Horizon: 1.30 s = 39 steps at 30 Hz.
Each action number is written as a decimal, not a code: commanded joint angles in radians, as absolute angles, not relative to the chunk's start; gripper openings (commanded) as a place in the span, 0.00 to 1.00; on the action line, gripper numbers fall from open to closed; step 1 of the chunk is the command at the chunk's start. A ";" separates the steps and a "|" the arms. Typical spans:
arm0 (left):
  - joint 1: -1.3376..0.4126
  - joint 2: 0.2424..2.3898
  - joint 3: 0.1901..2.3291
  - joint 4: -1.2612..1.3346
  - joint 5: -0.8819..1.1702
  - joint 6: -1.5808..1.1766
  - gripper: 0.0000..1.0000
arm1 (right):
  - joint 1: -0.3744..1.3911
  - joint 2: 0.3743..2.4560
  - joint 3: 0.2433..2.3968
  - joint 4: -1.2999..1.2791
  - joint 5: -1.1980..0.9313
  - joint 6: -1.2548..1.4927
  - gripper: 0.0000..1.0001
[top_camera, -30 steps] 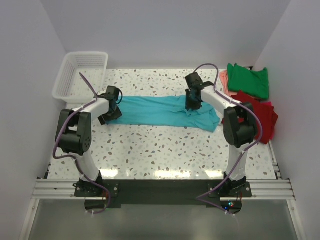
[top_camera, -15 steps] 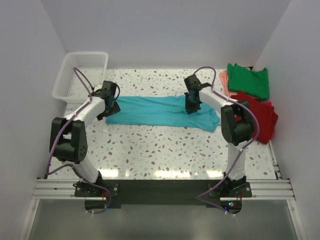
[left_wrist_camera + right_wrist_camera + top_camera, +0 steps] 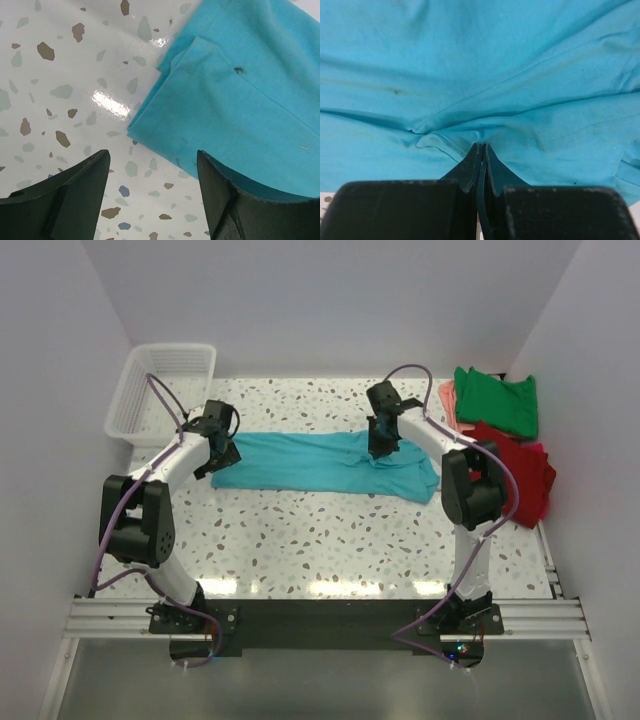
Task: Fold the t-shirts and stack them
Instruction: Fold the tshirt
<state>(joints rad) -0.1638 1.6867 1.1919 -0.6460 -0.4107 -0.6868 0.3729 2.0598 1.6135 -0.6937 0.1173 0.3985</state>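
1. Terrazzo-speckled table (image 3: 330,530) carries the whole scene, with both arms reaching in from its near edge.
2. Turquoise t-shirt (image 3: 310,462) lies stretched left to right across the middle of the table, flat at its left end and rumpled at its right.
3. White lattice basket (image 3: 130,405) sits at the far left corner, apart from the shirt.
4. Red t-shirt (image 3: 525,475) lies by the right edge, with a green t-shirt (image 3: 497,400) behind it resting on a salmon-pink t-shirt (image 3: 447,400).
5. Left gripper (image 3: 150,160) hovers with jaws spread wide over the turquoise shirt's left corner, holding nothing.
6. Right gripper (image 3: 481,147) has its jaws pressed together, pinching a puckered fold near the shirt's right end.
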 commanded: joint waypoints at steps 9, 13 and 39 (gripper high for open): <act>-0.156 1.677 1.216 -0.637 -0.384 -0.658 0.75 | 0.377 2.206 1.894 -0.704 0.164 0.344 0.00; -0.156 1.681 1.216 -0.635 -0.371 -0.650 0.75 | 0.377 2.266 1.948 -0.692 0.205 0.325 0.16; -0.156 1.707 1.203 -0.612 -0.341 -0.635 0.75 | 0.376 2.005 1.586 -0.634 0.363 0.426 0.25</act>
<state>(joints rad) -0.1638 1.7027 1.1919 -0.6346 -0.3435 -0.6598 0.3729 2.0228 1.6005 -0.6392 0.3161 0.3832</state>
